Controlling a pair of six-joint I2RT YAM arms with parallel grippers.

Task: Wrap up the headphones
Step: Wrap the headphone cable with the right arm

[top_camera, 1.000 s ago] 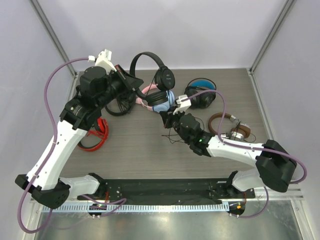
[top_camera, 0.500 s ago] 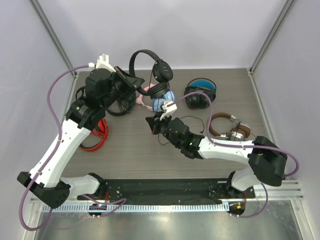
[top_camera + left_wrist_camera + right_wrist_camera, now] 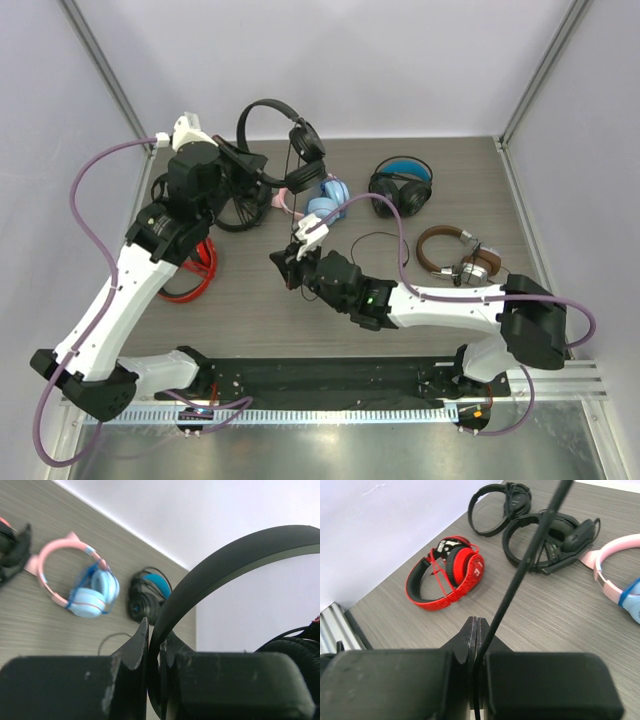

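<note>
You're looking at a robot lab cell: plain white panels (image 3: 400,60) and metal frame posts (image 3: 102,60) are boxing in a wood-grain table (image 3: 250,320), black mounting plate (image 3: 330,385) running along frame bottom.

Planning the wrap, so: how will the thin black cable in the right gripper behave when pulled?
Likely floppy: the cable runs straight only because it is stretched between the right gripper and the held-up headphones. Being thin and smooth, it could slip out of that pinch under a hard pull.
</note>
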